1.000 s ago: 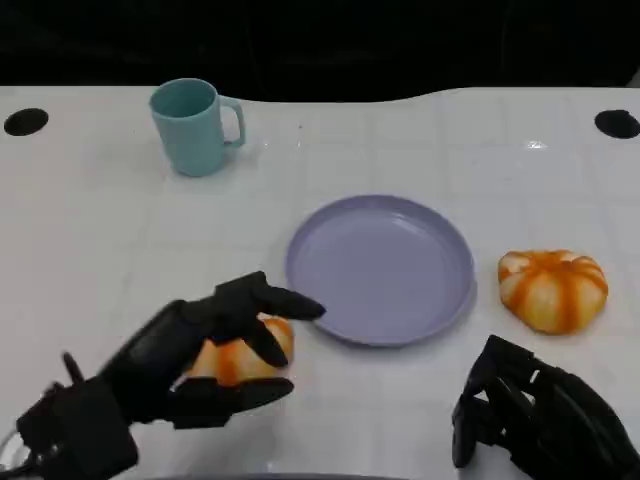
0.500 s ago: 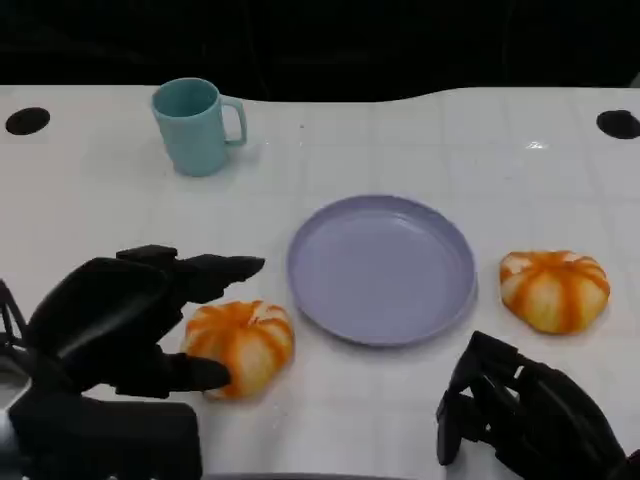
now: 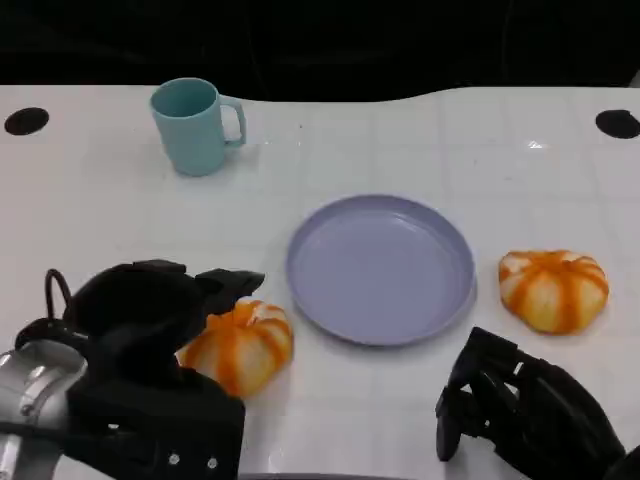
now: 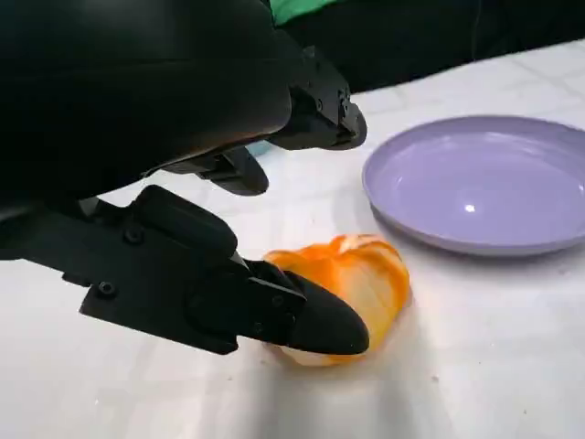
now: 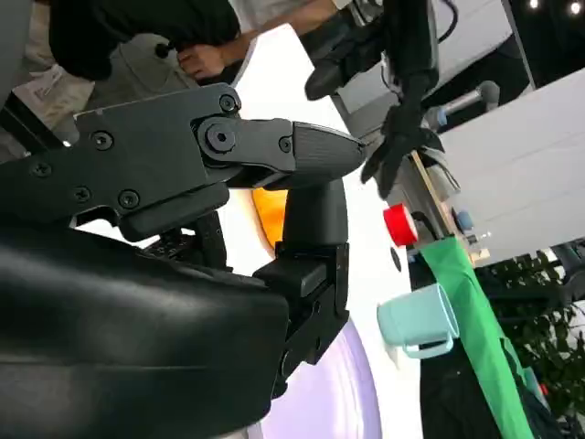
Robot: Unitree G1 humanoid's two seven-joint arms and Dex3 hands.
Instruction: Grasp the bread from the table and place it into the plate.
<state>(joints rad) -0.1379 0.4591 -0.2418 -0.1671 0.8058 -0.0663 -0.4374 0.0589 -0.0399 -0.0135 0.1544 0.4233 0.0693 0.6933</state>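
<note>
White tabletop carries your bread, which lies on its surface just left of the purple plate. Your left robot hand hangs over the bread's left side, fingers spread apart around it; one fingertip touches its near edge, nothing clamped. Your right robot hand hovers at the near right, fingers curled inward and holding nothing, near a second bread.

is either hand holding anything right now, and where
Nothing is held. The left hand brackets the near bread, fingers apart around it but not closed. The right hand is curled on nothing.
</note>
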